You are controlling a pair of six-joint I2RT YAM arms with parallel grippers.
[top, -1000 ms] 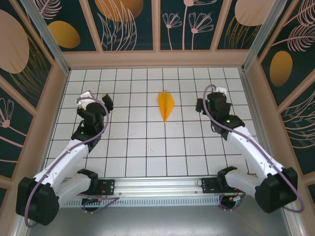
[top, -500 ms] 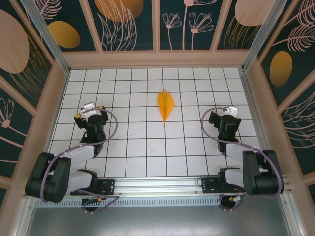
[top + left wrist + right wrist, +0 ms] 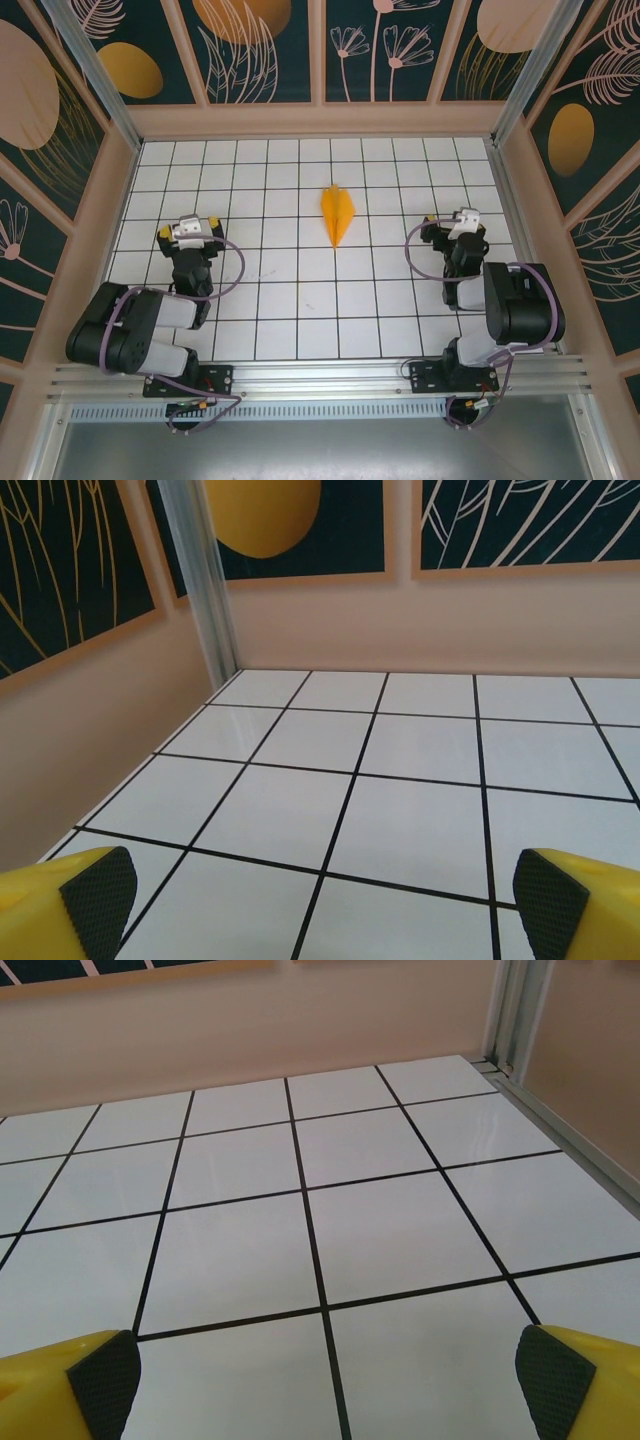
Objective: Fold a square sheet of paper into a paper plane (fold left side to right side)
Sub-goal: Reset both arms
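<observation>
The square sheet of paper lies folded as a slim orange-yellow paper plane [image 3: 337, 213] with a centre crease, its point toward the near side, flat on the white tiled floor at mid-table. My left gripper [image 3: 189, 226] is well to its left, open, with nothing between its yellow fingers [image 3: 70, 900]. My right gripper [image 3: 455, 220] is well to the plane's right, also open and empty, its black pads [image 3: 545, 1375] wide apart over bare tiles. Both arms are drawn back and folded above their bases.
Beige walls [image 3: 320, 120] with dark floral panels close in the tiled floor on three sides. A metal post [image 3: 205, 580] stands in the far left corner. The mounting rail [image 3: 320, 378] runs along the near edge.
Both arms have pulled back toward the near edge and folded up over their bases. The grippers stayed open. The paper plane has not moved.
</observation>
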